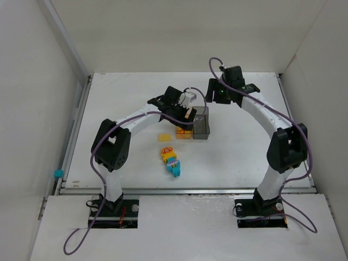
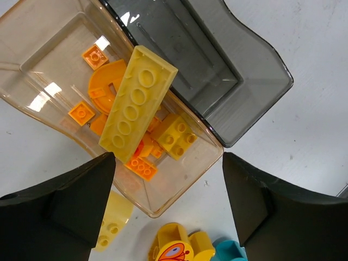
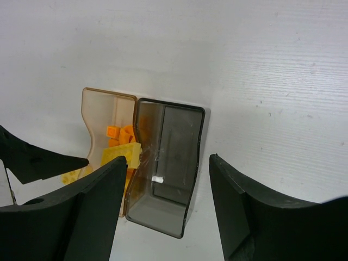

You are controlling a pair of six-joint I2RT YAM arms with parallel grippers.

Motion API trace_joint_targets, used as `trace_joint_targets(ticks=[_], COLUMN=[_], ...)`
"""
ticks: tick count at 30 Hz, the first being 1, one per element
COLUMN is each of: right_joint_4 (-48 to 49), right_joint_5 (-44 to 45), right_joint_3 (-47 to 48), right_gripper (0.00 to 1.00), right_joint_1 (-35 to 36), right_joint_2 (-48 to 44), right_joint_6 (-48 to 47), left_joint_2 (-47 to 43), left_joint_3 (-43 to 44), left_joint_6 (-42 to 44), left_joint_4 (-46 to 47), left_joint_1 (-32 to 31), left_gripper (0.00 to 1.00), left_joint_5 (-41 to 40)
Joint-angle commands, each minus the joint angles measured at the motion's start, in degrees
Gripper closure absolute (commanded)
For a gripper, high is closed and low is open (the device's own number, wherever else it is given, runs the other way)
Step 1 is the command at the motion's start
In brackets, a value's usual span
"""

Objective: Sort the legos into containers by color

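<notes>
White worktop [image 1: 244, 157], white walls [image 1: 32, 81]. Your left pincer [image 2: 168, 173] hangs spread over the amber box [image 2: 32, 49], gripping nothing; a long yellow plate [image 2: 138, 103] lies tilted on orange pieces [image 2: 81, 113] inside. Your right pincer [image 3: 167, 166] hovers spread, nothing in it, above the grey box [image 3: 176, 136]. Nearby lie loose legos [image 1: 172, 161], cut off at the left wrist view's bottom edge, one yellow piece [image 2: 114, 217] half hidden by a finger [image 2: 65, 206].

Amber-orange translucent box [image 2: 43, 32], smoky dark grey translucent box [image 2: 217, 70], pale yellow long plate [image 2: 138, 103], bright orange small pieces [image 2: 95, 57], yellow brick [image 2: 176, 136], yellow piece with orange swirl print [image 2: 173, 251], teal-blue piece [image 2: 231, 253], white table [image 2: 304, 109], black left claw [image 2: 166, 185], black right claw [image 3: 166, 179], white arms [image 1: 138, 117], purple cables [image 1: 210, 68].
</notes>
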Motion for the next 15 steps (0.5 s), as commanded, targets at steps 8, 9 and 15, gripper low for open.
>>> trace_joint_targets(ticks=[8, 9, 15], right_joint_4=[0.23, 0.23, 1.37], right_joint_5=[1.43, 1.43, -0.5], right_joint_3=[2.9, 2.9, 2.9], right_gripper=[0.31, 0.31, 0.46], right_joint_1=[0.11, 0.11, 0.64], right_joint_2=[-5.51, -5.51, -2.98], right_joint_6=[-4.02, -4.54, -4.54], left_joint_2=[-12.91, -16.67, -30.05], left_joint_3=[3.21, 2.33, -11.28], left_joint_6=[3.5, 4.29, 6.41], left_joint_4=[-4.98, -4.99, -4.29], left_joint_1=[3.72, 4.78, 17.34], left_gripper=[0.17, 0.14, 0.01], left_joint_5=[-18.7, -25.52, -37.62])
